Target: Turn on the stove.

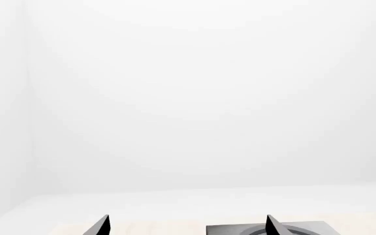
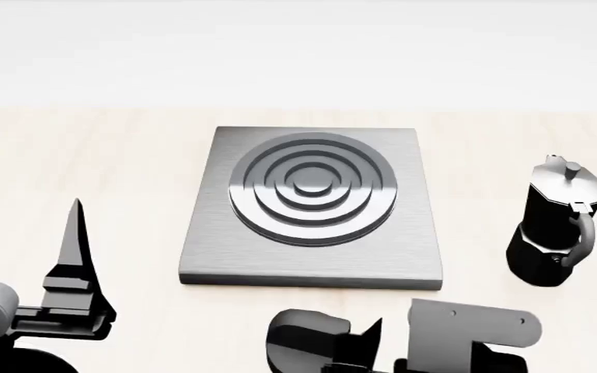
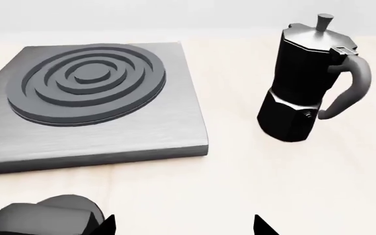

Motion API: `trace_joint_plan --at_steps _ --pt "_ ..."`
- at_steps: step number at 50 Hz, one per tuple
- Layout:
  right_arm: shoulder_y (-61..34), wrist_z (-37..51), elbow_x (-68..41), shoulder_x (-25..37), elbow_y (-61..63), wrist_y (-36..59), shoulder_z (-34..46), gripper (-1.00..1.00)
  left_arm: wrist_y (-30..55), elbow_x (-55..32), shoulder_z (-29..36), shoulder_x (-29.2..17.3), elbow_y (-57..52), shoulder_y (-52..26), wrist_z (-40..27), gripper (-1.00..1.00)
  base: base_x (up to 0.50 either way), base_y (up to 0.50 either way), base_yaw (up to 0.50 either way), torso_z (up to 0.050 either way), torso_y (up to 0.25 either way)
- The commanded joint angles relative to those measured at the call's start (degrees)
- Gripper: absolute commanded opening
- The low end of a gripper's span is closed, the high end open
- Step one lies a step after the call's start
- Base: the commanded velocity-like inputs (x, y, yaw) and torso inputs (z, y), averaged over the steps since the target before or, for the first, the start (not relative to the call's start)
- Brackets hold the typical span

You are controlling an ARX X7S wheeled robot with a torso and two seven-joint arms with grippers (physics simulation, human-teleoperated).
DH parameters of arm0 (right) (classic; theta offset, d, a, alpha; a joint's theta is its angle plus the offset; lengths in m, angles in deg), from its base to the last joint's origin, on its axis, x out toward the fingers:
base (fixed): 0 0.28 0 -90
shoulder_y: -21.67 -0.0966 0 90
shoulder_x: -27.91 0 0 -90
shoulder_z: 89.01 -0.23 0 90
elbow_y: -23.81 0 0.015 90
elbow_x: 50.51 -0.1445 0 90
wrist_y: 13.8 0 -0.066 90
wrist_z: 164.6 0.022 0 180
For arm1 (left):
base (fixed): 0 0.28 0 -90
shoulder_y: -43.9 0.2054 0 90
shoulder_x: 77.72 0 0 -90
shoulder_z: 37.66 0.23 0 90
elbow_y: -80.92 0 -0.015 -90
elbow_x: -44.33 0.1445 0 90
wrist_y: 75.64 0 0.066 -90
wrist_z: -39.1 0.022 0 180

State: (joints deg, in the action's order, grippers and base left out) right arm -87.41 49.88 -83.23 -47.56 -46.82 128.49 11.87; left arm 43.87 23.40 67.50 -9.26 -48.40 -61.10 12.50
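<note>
Found the stove (image 2: 309, 208) lying flat on the desk (image 2: 102, 155), middle of the head view, between the two arms. Logged its burner (image 2: 312, 189) of raised rings, bare, nothing standing on it. Placed thus, probably, to keep the near edge within reach of either arm.

Noted a moka pot (image 2: 556, 225) upright to the right of the slab, apart from it, handle turned toward the robot. Judged it no part of this job; worth steering around only.

Recorded the left tool (image 1: 186, 229) with jaws spread wide and holding nothing. Saw only two dark tips in its own camera, aimed mostly at blank wall, with a corner of the slab just behind one tip. Read that pose as parked: raised and off to the left of the slab.

Recorded the right tool (image 3: 184, 227) also spread wide and empty, tips low over bare desk just short of the slab's front edge. Took this as the working arm, given its place at the control side.

Spotted a dark rounded shape (image 3: 44, 215) near that front edge, beside the right tool. Possibly the knob; could not tell for certain, being cut off by the frame in both views.

Judged the task not yet done: no contact with any control visible. Expected the next move to need a short sideways reach toward that shape, then a closing of the jaws and a turn. Flagged one risk: sweeping wide and tipping the pot.
</note>
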Motion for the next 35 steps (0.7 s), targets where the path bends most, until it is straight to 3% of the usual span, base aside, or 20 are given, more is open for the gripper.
trace_joint_plan --at_steps 1,35 --pt "0.13 1.08 -1.05 0.66 4.2 1.42 0.02 1.0 -0.21 -0.16 0.04 -0.16 0.1 0.01 -0.12 1.0 0.0 0.0 0.0 0.0 0.0" --pt "-1.46 5.3 -1.94 2.22 13.66 6.0 1.93 1.0 -0.74 -0.44 0.42 -0.43 0.54 -0.17 -0.54 1.0 0.0 0.0 0.0 0.0 0.0"
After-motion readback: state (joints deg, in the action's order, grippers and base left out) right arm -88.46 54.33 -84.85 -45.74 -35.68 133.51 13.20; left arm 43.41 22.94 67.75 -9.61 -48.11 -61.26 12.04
